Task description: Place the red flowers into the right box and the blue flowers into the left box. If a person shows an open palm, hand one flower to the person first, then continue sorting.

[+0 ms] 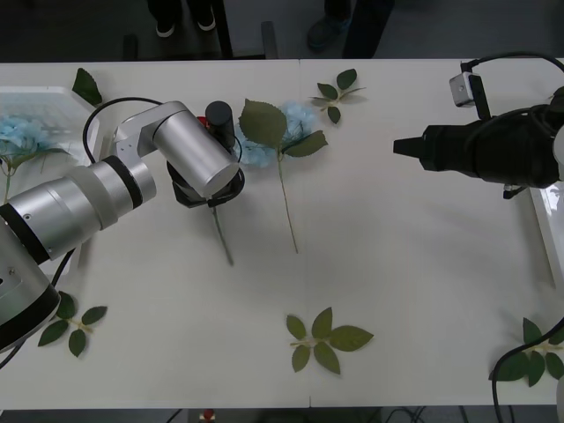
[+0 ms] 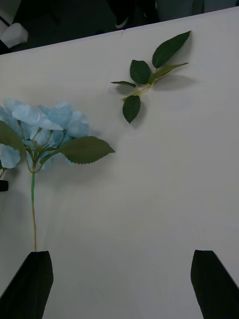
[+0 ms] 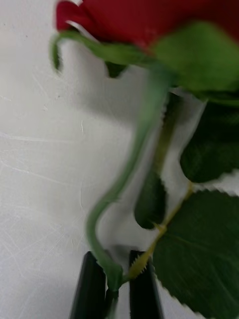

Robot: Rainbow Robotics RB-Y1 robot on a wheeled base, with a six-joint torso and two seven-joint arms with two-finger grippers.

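The red flower (image 3: 149, 20) is pinched high on its thin green stem between the black fingers (image 3: 92, 289) of the left gripper (image 1: 209, 196), which stands over the table's (image 1: 423, 282) far-left part, its stem end trailing toward the near edge. The flower looks light and floppy: the stem bends, so the head may swing. A blue flower (image 1: 291, 123) lies just beside it near the far edge at mid-table; another blue cluster (image 1: 22, 137) rests in the left box (image 1: 53, 92) at the far-left corner. The right gripper (image 1: 401, 146) hovers toward the right edge, jaws wide and empty, near the right box (image 1: 551, 220).
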